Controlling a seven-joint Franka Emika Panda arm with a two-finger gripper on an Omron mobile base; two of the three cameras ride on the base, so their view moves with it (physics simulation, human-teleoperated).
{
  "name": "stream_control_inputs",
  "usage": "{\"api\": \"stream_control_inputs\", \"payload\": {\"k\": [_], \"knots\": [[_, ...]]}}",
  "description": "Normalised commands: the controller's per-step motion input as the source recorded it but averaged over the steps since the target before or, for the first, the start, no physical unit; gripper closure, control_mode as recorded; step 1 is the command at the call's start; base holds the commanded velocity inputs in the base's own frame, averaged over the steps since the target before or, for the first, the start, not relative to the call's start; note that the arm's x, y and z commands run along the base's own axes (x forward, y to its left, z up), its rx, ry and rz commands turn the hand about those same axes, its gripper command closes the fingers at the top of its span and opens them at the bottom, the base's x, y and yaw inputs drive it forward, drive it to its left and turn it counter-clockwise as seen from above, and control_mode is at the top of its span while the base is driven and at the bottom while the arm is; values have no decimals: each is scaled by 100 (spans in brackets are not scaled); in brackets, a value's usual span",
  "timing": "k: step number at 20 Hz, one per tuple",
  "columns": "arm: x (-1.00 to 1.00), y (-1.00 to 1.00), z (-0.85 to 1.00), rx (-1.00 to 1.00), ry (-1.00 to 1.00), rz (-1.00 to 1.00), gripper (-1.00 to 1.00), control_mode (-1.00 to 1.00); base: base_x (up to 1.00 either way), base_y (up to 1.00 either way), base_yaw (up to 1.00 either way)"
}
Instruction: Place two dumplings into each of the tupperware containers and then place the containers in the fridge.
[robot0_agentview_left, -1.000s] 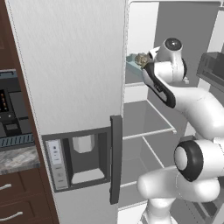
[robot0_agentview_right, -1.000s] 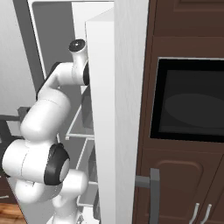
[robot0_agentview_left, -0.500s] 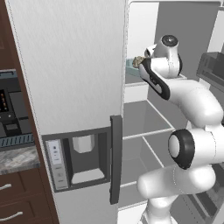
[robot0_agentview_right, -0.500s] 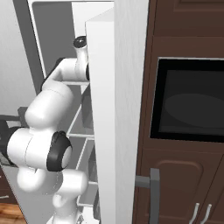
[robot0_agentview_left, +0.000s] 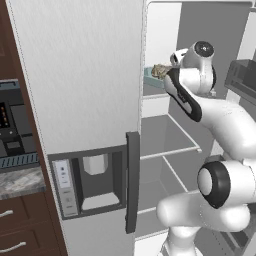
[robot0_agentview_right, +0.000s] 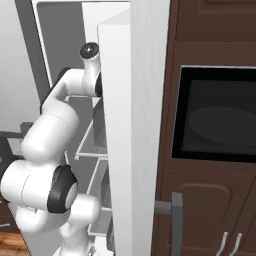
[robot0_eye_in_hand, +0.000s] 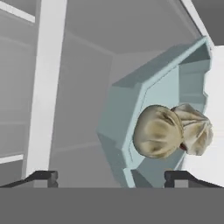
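Holding two beige pleated dumplings (robot0_eye_in_hand: 171, 130), small pale blue-teal tub (robot0_eye_in_hand: 144, 94) sat right of frame centre, two-finger gripper (robot0_eye_in_hand: 111, 177) spread open, empty.

No readable text, label, brand or number can be made out anywhere, and the small marks on the fridge's (robot0_agentview_left: 80, 90) dispenser panel (robot0_agentview_left: 64, 186) are too blurred to be read.

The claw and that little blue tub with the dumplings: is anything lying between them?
No. In the hand view the claw stands open just short of the blue tub, with two dumplings inside it; the stretch between them is bare.
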Motion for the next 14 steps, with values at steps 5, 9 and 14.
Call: {"api": "stream_control_inputs", "payload": {"k": [5, 9, 14], "knots": [[-86, -9, 23, 5, -10, 0, -100, -100, 0, 0, 0], [-80, 0, 45, 4, 3, 0, -100, -100, 0, 0, 0], [-84, 16, 30, 11, 15, -2, -100, -100, 0, 0, 0]]}}
